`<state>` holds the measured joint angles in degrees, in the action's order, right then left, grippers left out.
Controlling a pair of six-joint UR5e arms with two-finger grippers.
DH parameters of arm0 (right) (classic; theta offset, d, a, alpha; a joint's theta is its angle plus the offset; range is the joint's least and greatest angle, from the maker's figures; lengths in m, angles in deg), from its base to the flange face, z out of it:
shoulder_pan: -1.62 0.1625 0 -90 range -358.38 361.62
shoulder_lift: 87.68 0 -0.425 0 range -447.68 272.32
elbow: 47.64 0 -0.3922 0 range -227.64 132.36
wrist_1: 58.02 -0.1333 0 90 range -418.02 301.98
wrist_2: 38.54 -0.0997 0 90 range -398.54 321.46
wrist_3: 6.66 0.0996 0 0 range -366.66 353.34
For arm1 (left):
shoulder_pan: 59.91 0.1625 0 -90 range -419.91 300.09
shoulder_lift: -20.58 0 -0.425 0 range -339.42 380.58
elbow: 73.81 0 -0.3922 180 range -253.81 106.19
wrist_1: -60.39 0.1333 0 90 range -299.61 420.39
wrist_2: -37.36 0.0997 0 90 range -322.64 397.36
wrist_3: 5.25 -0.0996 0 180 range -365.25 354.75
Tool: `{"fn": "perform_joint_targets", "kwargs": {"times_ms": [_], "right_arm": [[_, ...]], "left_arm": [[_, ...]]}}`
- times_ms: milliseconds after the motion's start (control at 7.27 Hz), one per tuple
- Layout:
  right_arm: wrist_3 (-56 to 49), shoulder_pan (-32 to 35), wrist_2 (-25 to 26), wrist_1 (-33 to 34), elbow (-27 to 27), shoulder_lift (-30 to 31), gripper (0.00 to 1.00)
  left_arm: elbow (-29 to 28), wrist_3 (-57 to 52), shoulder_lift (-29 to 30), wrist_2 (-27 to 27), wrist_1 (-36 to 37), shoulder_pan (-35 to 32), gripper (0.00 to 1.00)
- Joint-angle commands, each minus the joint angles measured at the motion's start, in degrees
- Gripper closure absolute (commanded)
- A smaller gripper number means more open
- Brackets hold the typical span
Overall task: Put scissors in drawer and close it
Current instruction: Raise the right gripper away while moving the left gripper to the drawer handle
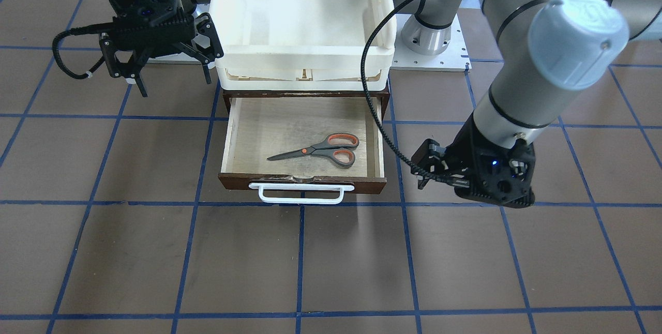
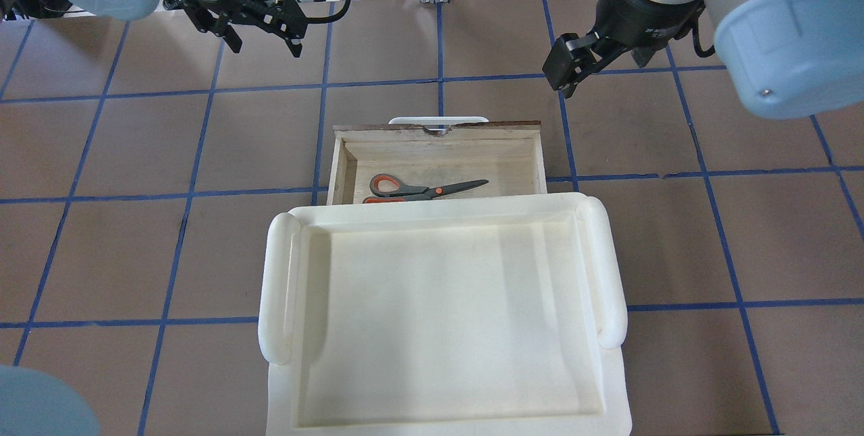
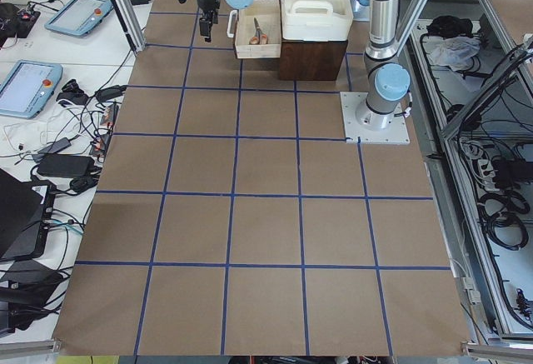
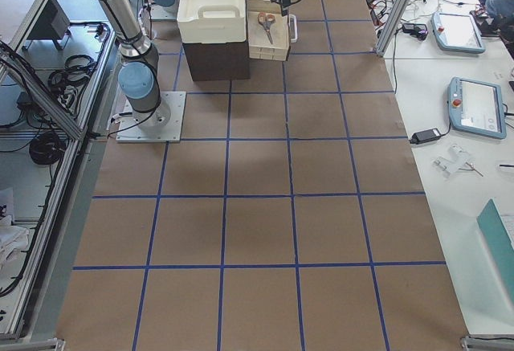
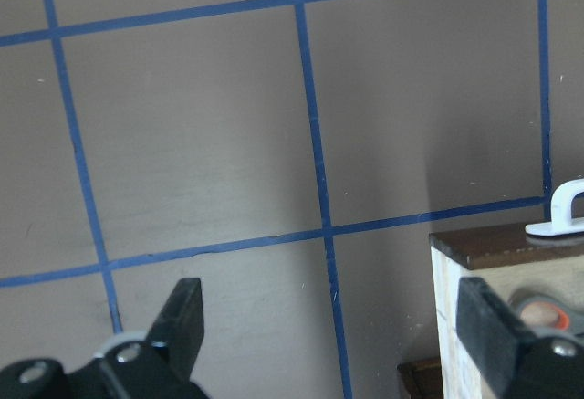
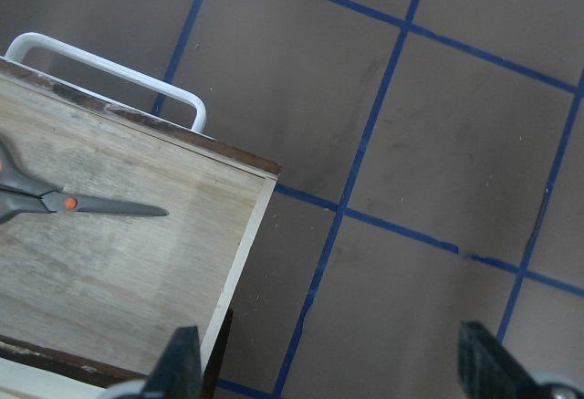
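Overhead view: the front rim of the cream plastic tray (image 2: 432,210) is covering the rear of the wide shallow drawer with dark brown front and pale plywood floor (image 2: 513,169). It is also cutting across one finger loop of the small grey-handled scissors with orange-red loop linings (image 2: 422,188). The left wrist view is catching only a scrap of grey-and-orange loop behind one finger. The right wrist view is cropping the handles at the frame edge, leaving only the blades and orange pivot showing. Both side views are rendering everything too small for detail.

Scissors are lying flat on the drawer floor with blades closed, tips pointing toward the robot's right, clear of the walls in the front view. Drawer is standing pulled out from under the tray, its white bar handle (image 1: 301,193) facing away from the robot.

Left gripper (image 2: 266,50) is hanging over the brown table with blue tape grid (image 1: 155,251), off the drawer's front corner on the robot's left. Its fingers (image 5: 182,321) are spread wide — nothing between them. Right gripper (image 1: 176,85) is hanging off the opposite front corner and pointing down, fingers (image 6: 178,362) likewise wide apart and empty.
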<state>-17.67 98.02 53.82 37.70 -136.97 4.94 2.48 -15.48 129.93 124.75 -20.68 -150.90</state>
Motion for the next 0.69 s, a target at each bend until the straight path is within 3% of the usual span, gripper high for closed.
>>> {"fn": "perform_joint_targets", "kwargs": {"times_ms": [0, 550], "right_arm": [[6.6, -0.2, 0.6, -6.4, 2.1, 2.1, 0.00], [8.7, -0.1, 0.7, -6.7, -1.2, 2.1, 0.00]], "left_arm": [[-0.6, 1.1, 6.1, -0.1, 6.7, -4.8, 0.00], [-5.2, 0.7, 15.8, -5.0, 10.1, -8.6, 0.00]]}}
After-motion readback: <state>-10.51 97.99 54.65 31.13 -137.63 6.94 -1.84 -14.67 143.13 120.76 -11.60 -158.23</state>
